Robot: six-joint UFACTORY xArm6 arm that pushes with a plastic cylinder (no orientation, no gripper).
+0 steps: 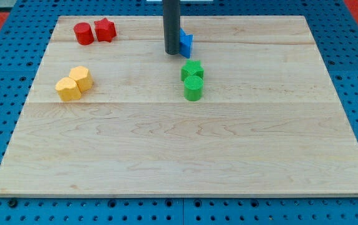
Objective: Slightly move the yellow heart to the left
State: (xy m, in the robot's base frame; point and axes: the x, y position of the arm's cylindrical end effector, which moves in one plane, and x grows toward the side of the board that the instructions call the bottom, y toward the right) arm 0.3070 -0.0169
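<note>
Two yellow blocks touch each other at the view's left. The lower-left one [68, 89] looks like the yellow heart; the upper-right one [81, 77] looks like a hexagon. My tip [171, 52] rests on the board near the view's top centre, far to the right of both yellow blocks. It stands right against the left side of a blue block [186, 44], which the rod partly hides.
A red cylinder [84, 34] and a red star [104, 29] sit side by side at the top left. A green star-like block [192, 70] and a green cylinder [193, 89] touch each other just below my tip. The wooden board [185, 156] lies on a blue pegboard.
</note>
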